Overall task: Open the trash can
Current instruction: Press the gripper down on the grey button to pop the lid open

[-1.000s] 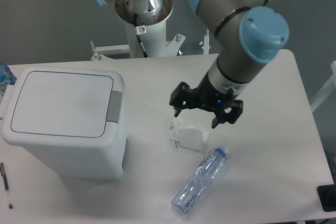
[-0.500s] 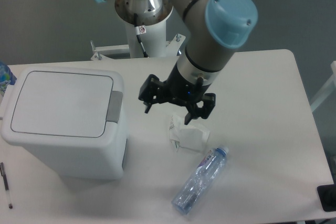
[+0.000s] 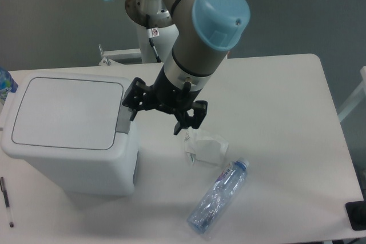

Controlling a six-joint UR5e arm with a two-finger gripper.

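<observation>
The large white boxy plastic trash can (image 3: 68, 132) stands at the table's left with its flat lid down. The black two-finger gripper (image 3: 157, 115), jaws spread and empty, hangs just beside its grey push-latch (image 3: 125, 116).

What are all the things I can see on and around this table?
trash can: one, white with a grey latch, lid shut, table's left side
crumpled paper: one, white, table's middle
water bottle: one, clear plastic, lying near the front edge
pen: one, dark, front left corner
dark object: one, black, cut off at the front right edge
table: one, white
gripper: one, black, jaws open beside the bin's latch
arm: one, grey and light blue
</observation>
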